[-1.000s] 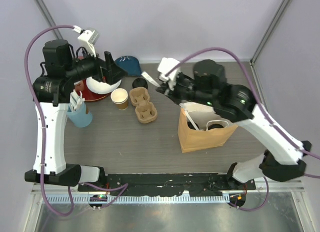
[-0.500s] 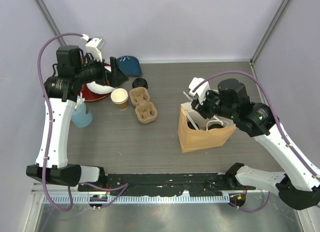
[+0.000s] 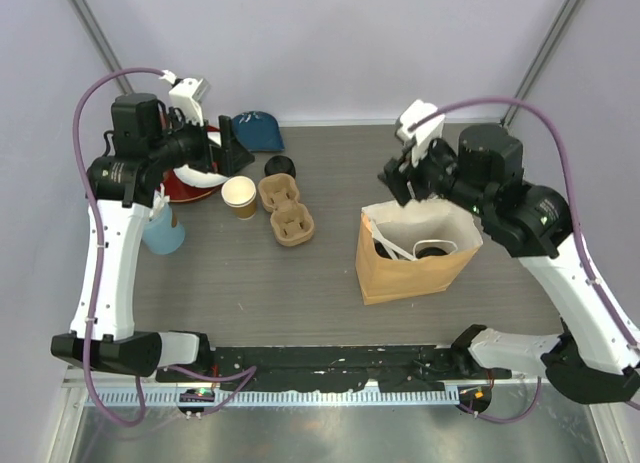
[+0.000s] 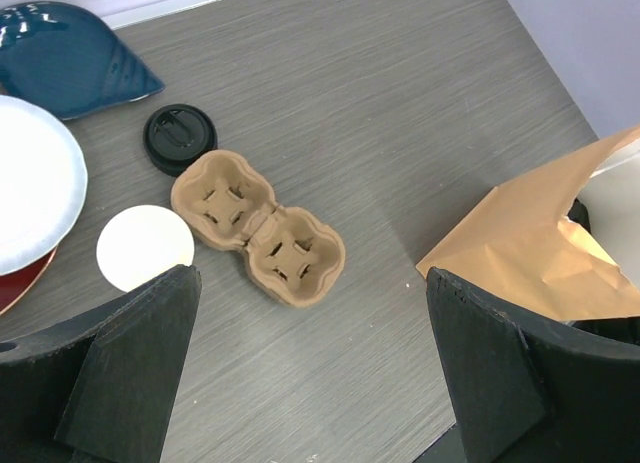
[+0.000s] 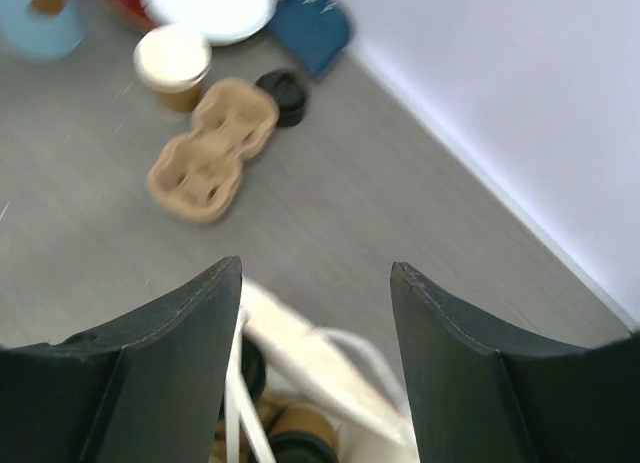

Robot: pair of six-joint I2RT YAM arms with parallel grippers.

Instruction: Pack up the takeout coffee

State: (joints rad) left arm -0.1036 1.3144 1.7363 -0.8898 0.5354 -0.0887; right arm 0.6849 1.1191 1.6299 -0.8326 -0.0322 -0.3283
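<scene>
The brown paper bag [image 3: 415, 253] stands open on the table [image 3: 330, 283], in front of the right arm's base. Inside it, the top view shows the black lid of one takeout coffee cup [image 3: 432, 250] beside the white handle straps. The blurred right wrist view shows that cup's tan side and dark lid [image 5: 298, 435], with a second black lid [image 5: 252, 365] just beside it, deeper in the bag. The right hand [image 5: 315, 273] hangs above the far rim of the bag, its fingers spread apart with nothing between them. The left hand [image 4: 310, 275] is well away from the bag on the left arm's side, raised over the plates, its fingers wide open and empty. Between that hand and the bag a moulded cardboard carrier [image 3: 286, 210] lies on the table. Beyond the carrier from the bag stands a lidless cup [image 3: 239, 196], with a loose black lid [image 3: 279, 166] near it.
</scene>
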